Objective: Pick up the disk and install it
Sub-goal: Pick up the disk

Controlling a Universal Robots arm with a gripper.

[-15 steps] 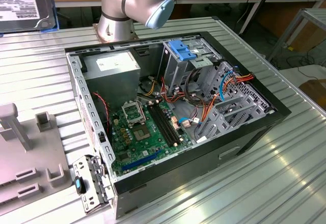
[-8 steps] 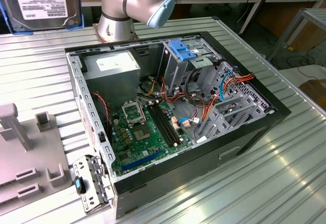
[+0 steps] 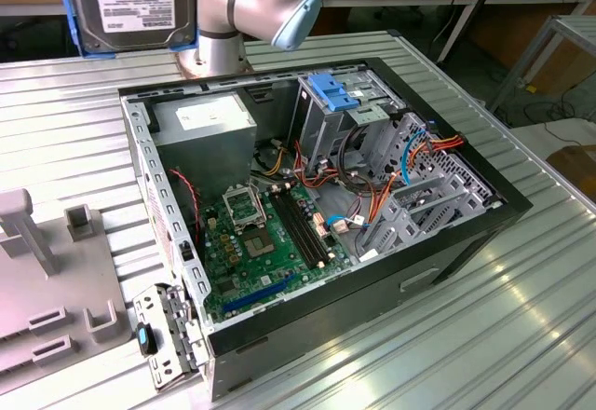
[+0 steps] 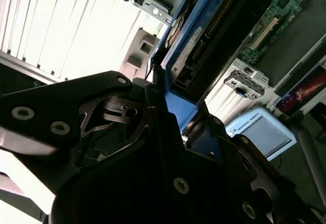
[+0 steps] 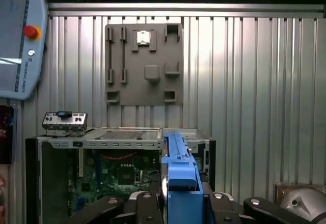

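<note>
1. The gripper pinches the disk, its jaws pressed against the blue rails.
2. In the exterior view, the disk hangs in the air, clear of the open case.

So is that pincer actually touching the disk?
Touching. In the first wrist view the pincer presses against both sides of the disk at its blue rail, with no gap. In the second wrist view the disk juts out of its grip.
</note>
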